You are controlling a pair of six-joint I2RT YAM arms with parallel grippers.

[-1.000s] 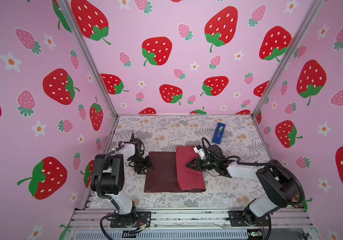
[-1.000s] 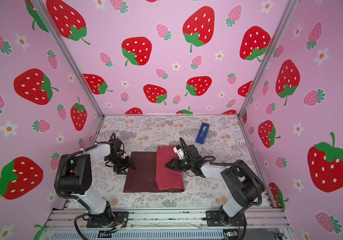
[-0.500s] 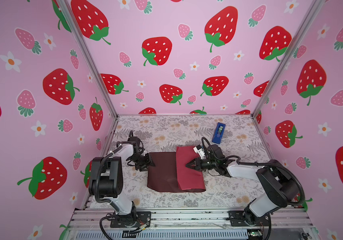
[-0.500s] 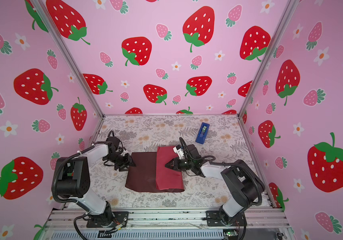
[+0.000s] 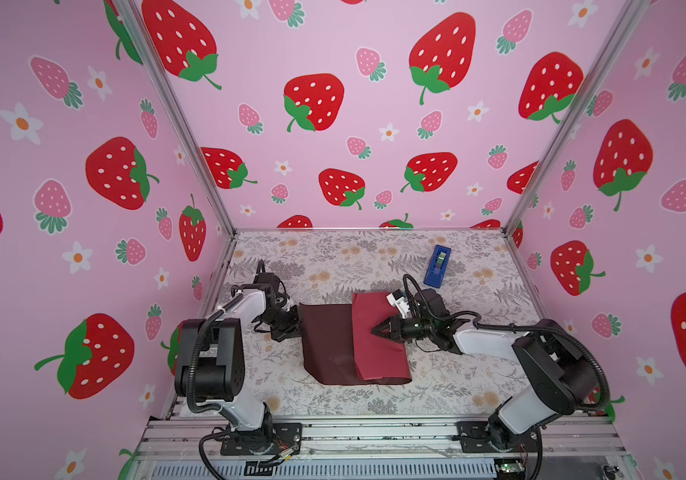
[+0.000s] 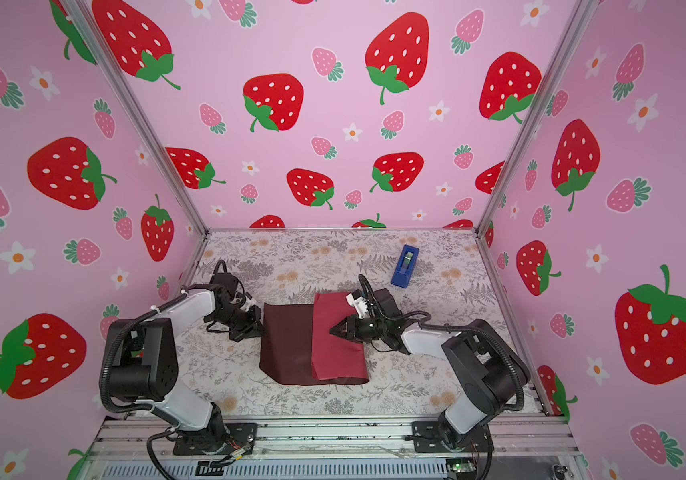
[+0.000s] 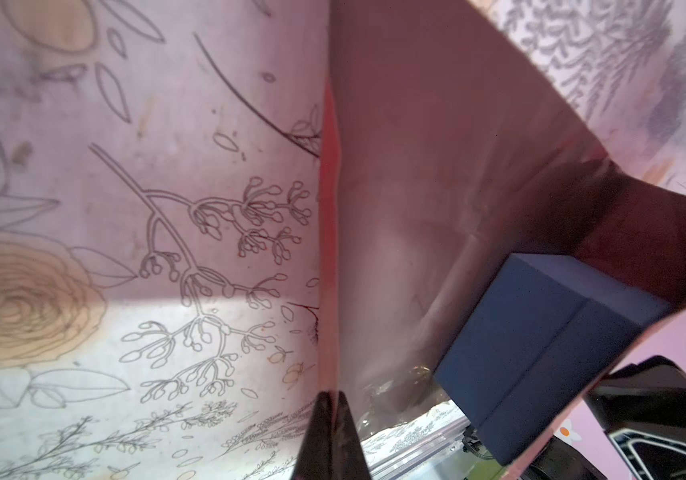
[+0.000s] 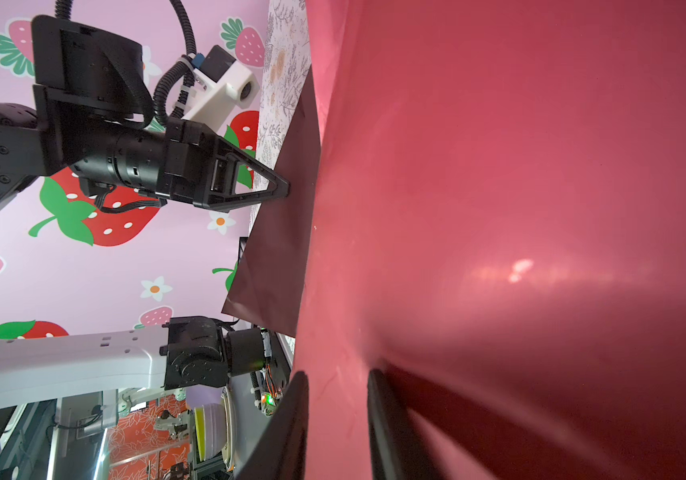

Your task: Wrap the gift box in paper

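In the left pincer [image 7: 331, 397], paper [image 7: 416, 187] edge.

Enclosure around me: three pink walls [image 5: 258, 50] printed with red and pink strawberries and white flowers, joined by aluminium corner posts [image 5: 178, 124]. My floor [image 5: 333, 257] is a grey-and-tan floral cloth. A slotted metal rail [image 5: 374, 434] runs along the front edge. Lighting is even and diffuse.

The paper [image 5: 329, 345] lies in the middle of the bench [image 5: 333, 257], its right part folded over itself. The gift box [image 7: 541, 353] sits on the paper, under that fold. The tape dispenser [image 5: 437, 266] lies behind the paper's right end, well apart. The left jaws pinch the paper's left edge; the right jaws, parted, rest atop the fold.
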